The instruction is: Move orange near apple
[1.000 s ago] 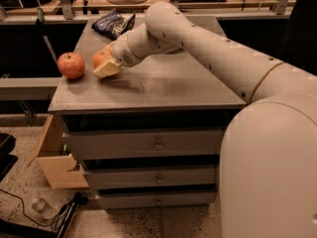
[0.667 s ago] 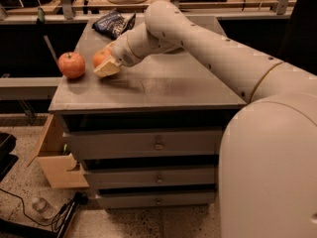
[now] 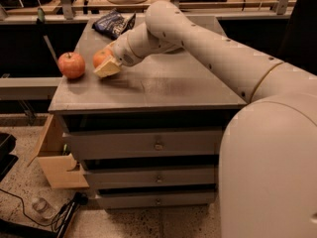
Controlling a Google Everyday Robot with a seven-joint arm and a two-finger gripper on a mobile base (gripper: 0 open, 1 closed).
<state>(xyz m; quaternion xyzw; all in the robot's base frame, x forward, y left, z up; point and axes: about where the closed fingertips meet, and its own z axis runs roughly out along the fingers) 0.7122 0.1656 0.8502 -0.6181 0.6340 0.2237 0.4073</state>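
Note:
The red apple (image 3: 71,65) stands on the grey cabinet top (image 3: 163,86) near its left edge. The orange (image 3: 101,57) is just right of the apple, a small gap between them. My gripper (image 3: 107,63) reaches in from the right over the cabinet and is opening at the orange, its pale fingers (image 3: 107,69) in front of the fruit and hiding its right side. The orange is at or just above the surface; I cannot tell which.
A dark blue snack bag (image 3: 113,23) lies at the back of the cabinet top. The cabinet has drawers (image 3: 157,145) in front. A cardboard box (image 3: 55,157) and cables sit on the floor at the left. My arm spans the top's right half.

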